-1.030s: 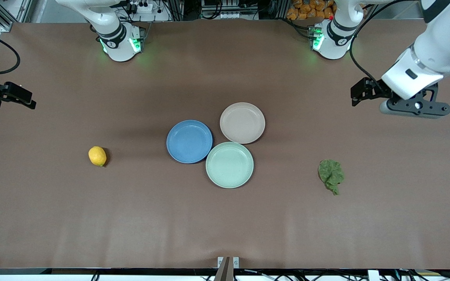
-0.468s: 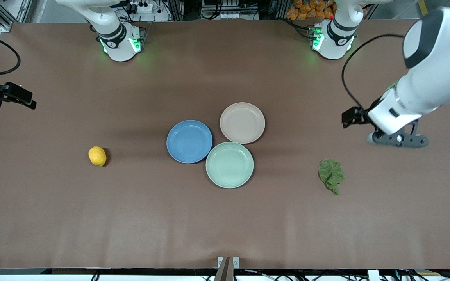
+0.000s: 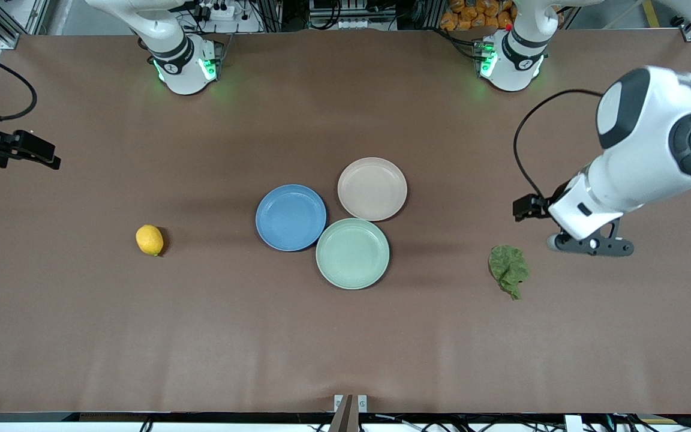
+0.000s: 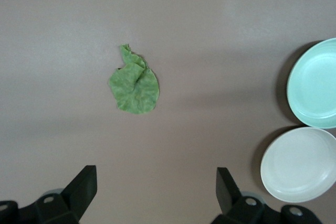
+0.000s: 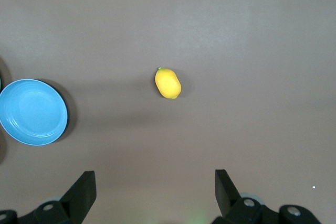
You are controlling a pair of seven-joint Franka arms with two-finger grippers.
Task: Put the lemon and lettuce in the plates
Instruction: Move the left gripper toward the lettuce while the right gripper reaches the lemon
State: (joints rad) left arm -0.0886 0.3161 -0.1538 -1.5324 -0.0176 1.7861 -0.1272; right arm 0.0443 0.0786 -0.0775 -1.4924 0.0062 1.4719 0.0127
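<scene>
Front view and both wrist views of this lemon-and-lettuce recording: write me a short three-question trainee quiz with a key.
1. True or false: the lettuce already lies in a plate.
2. Which plate is nearest the front camera? A) blue plate B) beige-pink plate C) mint-green plate
3. Fill in: the lemon lies toward the ____ arm's end of the table.

Key
1. False: it lies on the table, apart from all plates.
2. C.
3. Right.
</scene>
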